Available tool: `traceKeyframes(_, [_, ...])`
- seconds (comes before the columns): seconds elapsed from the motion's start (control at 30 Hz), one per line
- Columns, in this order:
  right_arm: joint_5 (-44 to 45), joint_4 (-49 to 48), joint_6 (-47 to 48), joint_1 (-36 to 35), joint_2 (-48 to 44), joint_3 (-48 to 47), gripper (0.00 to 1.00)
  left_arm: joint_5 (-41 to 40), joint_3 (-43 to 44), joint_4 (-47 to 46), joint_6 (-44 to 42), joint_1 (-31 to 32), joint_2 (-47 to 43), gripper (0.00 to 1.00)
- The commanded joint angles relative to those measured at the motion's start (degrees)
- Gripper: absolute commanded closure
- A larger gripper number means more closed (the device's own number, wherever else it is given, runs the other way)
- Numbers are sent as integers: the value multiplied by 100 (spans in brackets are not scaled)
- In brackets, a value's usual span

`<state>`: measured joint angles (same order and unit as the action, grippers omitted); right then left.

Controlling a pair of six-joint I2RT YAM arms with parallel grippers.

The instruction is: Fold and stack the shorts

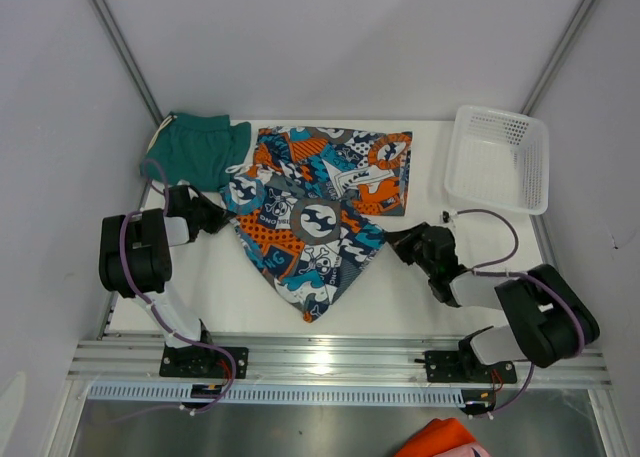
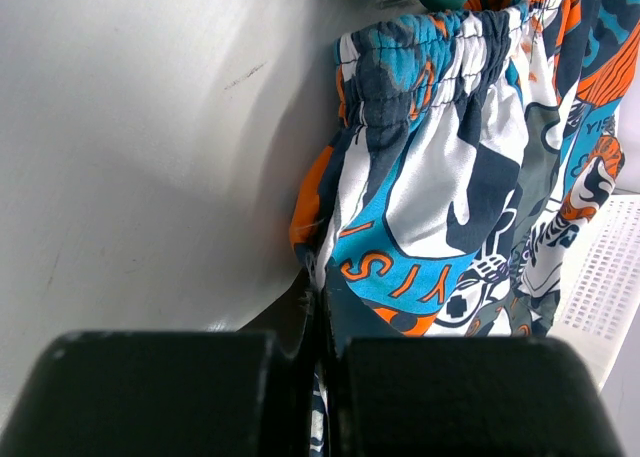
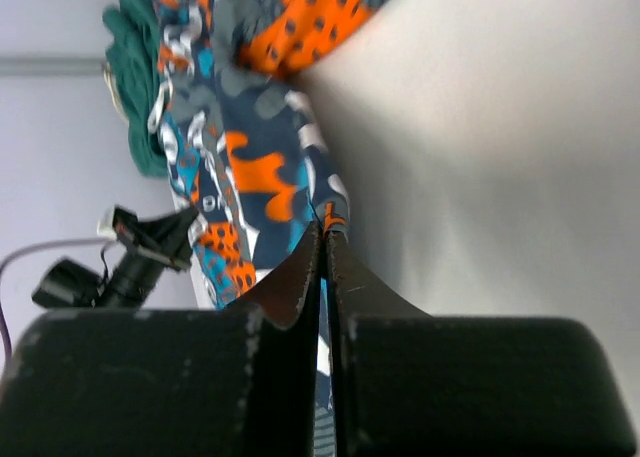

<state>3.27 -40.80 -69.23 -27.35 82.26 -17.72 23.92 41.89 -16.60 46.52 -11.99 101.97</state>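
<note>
The printed shorts [image 1: 310, 212] lay across the middle of the white table [image 1: 400, 287] in the top view, partly folded; an upper portion stretched flat toward the upper centre of the frame, and a lower flap ran diagonally down to a point near the bottom centre; the teal shorts [image 1: 195, 147] sat bunched at the upper left, their pale drawstring at the left edge, touching the printed pair's upper left corner; the white mesh basket [image 1: 460, 157] stood at the upper right, apart from both pairs; a bit of orange cloth [image 1: 440, 442] showed at the bottom edge, below the rail; the left gripper [image 1: 215, 217] was at the left-hand edge of the printed shorts, centre left of the frame, and the left wrist view showed its jaws pressed together with a fold of that fabric pinched between them, the elastic waistband gathered above; the right gripper [image 1: 393, 239] was at the right-hand corner of the lower flap, right of centre, and the right wrist view showed its jaws closed tight on a thin edge of the same printed cloth, the rest of the garment trailing away toward the upper left of that frame.
</note>
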Motion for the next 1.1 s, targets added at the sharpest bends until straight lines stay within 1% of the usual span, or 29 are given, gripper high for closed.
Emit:
traceKeyframes(0.0, [201,845,121,440,-421,-22,100,-125,-76,-1,-29,-49,-28,100])
traceKeyframes(0.1, [-88,880,94,888,-562,31,100,-116,-76,8,-29,-58,-11,100])
traceKeyframes(0.23, [-256,1073,199,1188,-527,-153,100,-98,-58,8,-29,-58,7,100])
traceKeyframes(0.27, [-422,1117,243,1232,-518,-214,100,-98,-67,8,-29,-49,-2,100])
traceKeyframes(0.33, [-529,1179,296,1390,-500,-259,96,-98,-67,16,-29,-49,-2,100])
traceKeyframes(0.37, [-546,1249,340,1434,-509,-285,90,-98,-58,16,-29,-49,7,100])
traceKeyframes(0.43, [-695,1555,629,1478,-527,-513,60,-90,-49,8,-38,-58,-2,100])
traceKeyframes(0.47, [-748,1740,787,1470,-527,-627,47,-90,-58,8,-38,-58,7,100])
traceKeyframes(0.5, [-740,1933,962,1435,-588,-802,42,-98,-67,8,-38,-49,-2,100])
traceKeyframes(0.6, [-679,2460,1253,1259,-929,-821,40,-98,-67,8,-38,-58,7,100])
traceKeyframes(0.73, [-599,3041,1658,759,-1326,-856,41,-90,-58,8,-38,-49,7,100])
traceKeyframes(0.77, [-564,3147,1772,401,-1370,-891,41,-98,-58,8,-38,-49,-2,100])
traceKeyframes(0.8, [-451,3557,1877,163,-1414,-961,41,-98,-67,8,-47,-58,-2,100])
traceKeyframes(0.83, [-328,3735,2113,-110,-1458,-1153,43,-98,-67,8,-38,-58,-2,100])
traceKeyframes(0.87, [65,3893,2272,-687,-1476,-1260,44,-98,-67,8,-38,-49,-11,100])
traceKeyframes(0.9, [260,4313,2430,-997,-1467,-1374,45,-98,-76,8,-47,-58,7,100])
traceKeyframes(0.93, [462,4482,2736,-1296,-1458,-1619,46,-81,-67,8,-38,-58,-2,100])
traceKeyframes(0.97, [882,4640,2879,-1934,-1397,-1743,46,-81,-67,8,-38,-49,7,100])
traceKeyframes(1.0, [1112,4981,2985,-2219,-1345,-1883,46,-81,-67,8,-47,-58,7,100])
traceKeyframes(1.07, [1508,5265,3300,-2781,-1135,-2295,46,-72,-67,8,-55,-49,-2,100])
